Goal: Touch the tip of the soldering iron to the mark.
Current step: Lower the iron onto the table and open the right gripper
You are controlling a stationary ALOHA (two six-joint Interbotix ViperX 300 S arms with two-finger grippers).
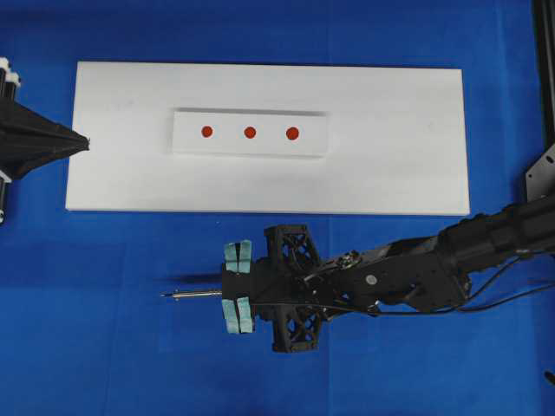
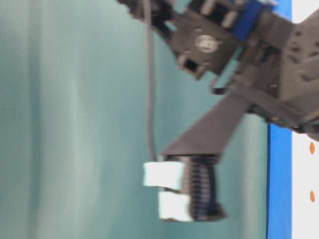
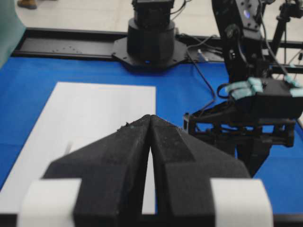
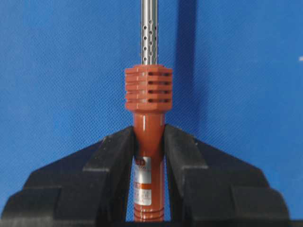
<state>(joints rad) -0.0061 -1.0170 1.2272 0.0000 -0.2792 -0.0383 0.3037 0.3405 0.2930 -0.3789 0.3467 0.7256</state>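
**Soldering iron clamped in right gripper, below the board**

At the far left of the overhead view the left gripper [image 1: 82, 141] rests with its tip at the left edge of the white board [image 1: 399, 165]. Its two fingers [image 3: 123, 156] are pressed together with only a hairline seam between them, and nothing is held.

The white board lies across the upper middle of the blue cloth [image 1: 104, 347]. On it sits a smaller white strip [image 1: 251, 149] carrying three red dots in a row: the left dot [image 1: 206, 132], the middle dot [image 1: 250, 133] and the right dot [image 1: 292, 133].

Below the board, over the cloth and apart from the strip, the right gripper [image 1: 236, 289] points left. Its jaws are closed on the soldering iron [image 4: 147, 123], gripping the red-orange handle just behind the ribbed collar. The thin silver shaft [image 1: 192, 295], perforated near the collar, sticks out leftward and ends in a pointed tip [image 1: 164, 296] above the cloth, clear of the board and well apart from the dots.

A small white label [image 4: 142, 177] on the handle carries red print, too blurred and too hidden between the jaws to read.

At table level the view is blurred; a dark cable [image 2: 148, 74] hangs beside the arm.
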